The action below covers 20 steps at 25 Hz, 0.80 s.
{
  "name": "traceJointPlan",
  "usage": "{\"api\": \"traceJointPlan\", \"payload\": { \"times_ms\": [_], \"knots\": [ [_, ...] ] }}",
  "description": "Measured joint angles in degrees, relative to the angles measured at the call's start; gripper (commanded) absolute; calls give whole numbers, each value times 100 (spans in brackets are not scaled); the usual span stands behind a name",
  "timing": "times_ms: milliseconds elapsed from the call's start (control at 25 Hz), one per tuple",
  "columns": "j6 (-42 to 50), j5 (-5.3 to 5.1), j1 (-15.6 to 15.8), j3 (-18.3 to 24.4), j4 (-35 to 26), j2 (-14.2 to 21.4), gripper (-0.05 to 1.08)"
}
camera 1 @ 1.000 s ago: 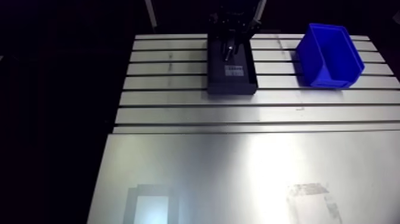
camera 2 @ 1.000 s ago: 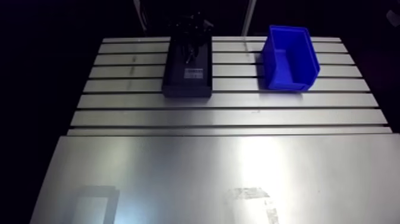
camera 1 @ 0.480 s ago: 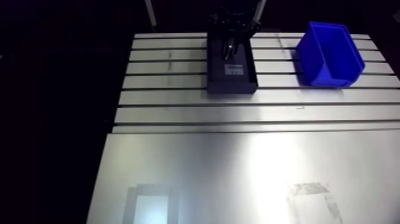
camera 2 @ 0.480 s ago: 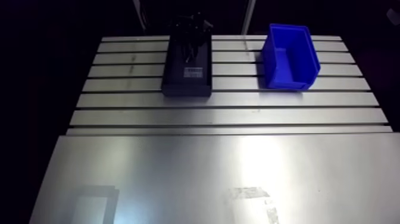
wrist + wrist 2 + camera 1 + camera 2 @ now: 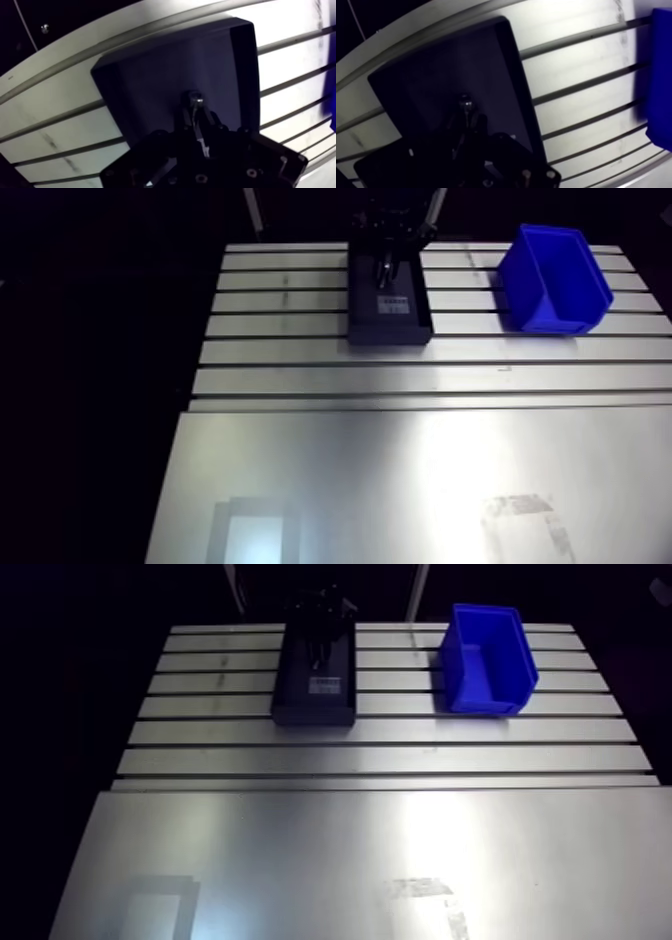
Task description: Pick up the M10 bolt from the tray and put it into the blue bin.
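Gripper point(image 5: 196, 114): over the black tray point(image 5: 145, 85), fingers point(image 5: 212, 121) narrow, pinching the bolt point(image 5: 192, 97) (head showing).
Blue bin point(image 5: 553, 280): on the table point(image 5: 400, 378), well apart from the tray.

Tray point(image 5: 390, 337) was plain matte black with a small white label point(image 5: 393, 305) stuck inside, bin point(image 5: 527, 292) was solid bright blue, and the table point(image 5: 300, 353) was silvery aluminium striped with dark parallel slots. Bolt point(image 5: 194, 97) looked shiny silver-grey tbh, gripper point(image 5: 196, 113) just black all over

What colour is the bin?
The bin is blue, clearest in the arm view.
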State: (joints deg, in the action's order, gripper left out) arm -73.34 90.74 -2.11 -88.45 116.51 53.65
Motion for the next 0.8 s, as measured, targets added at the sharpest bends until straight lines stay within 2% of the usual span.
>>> {"api": "traceJointPlan", "payload": {
  "times_ms": [800],
  "knots": [
    [2,3,5,0,0,0,79]
  ]
}}
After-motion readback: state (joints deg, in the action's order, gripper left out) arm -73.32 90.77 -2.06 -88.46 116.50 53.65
